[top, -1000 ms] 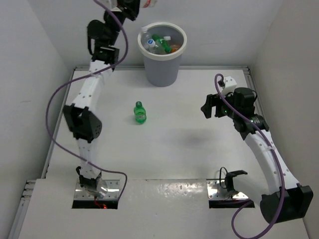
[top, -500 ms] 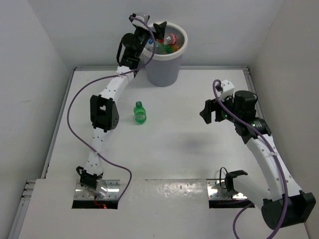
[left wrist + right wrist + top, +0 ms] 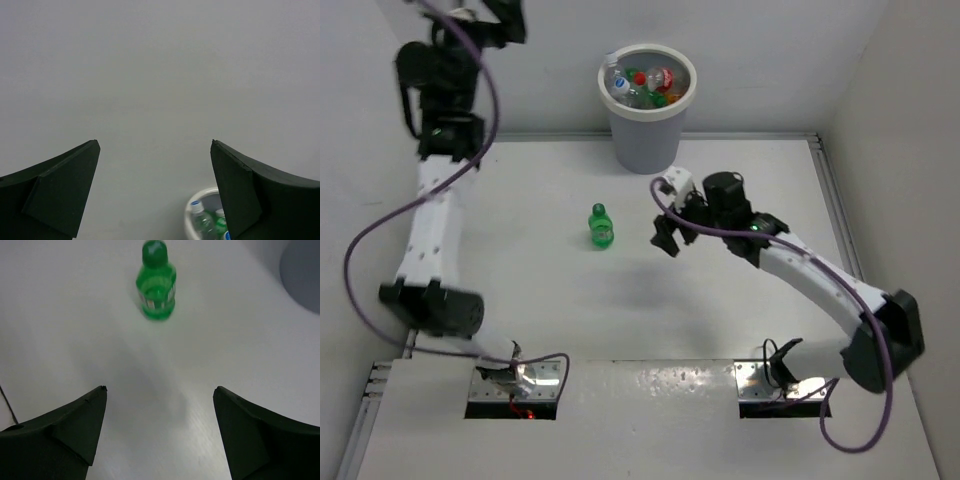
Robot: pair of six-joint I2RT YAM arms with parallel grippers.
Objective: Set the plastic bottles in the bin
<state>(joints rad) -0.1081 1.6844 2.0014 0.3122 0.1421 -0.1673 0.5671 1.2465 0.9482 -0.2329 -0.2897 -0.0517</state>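
One green bottle (image 3: 601,227) is on the table (image 3: 570,310), out in the open in front of the bin (image 3: 646,120) and a little to its left. It stands upright.

The right gripper (image 3: 664,236) is low over the table, just to the right of that bottle and apart from it. Its jaws are spread and hold nothing. In the right wrist view the green bottle (image 3: 157,289) sits ahead of the right gripper (image 3: 159,388), centred on the gap between the two fingers (image 3: 65,427) but well beyond their tips, cap end nearest the camera. Bare table lies between fingertips and bottle. A grey edge of the bin (image 3: 305,275) shows at the upper right of that view.

The other bottles (image 3: 642,84) are in the bin at the back of the table: clear ones, a green one, one with a red label and something orange.

The left gripper (image 3: 154,142) is raised high at the far left, well away from both bin and green bottle. Its jaws are wide apart and empty, facing the wall (image 3: 160,65), with the bin (image 3: 192,206) and its bottles (image 3: 202,222) far below at the lower right of the left wrist view.
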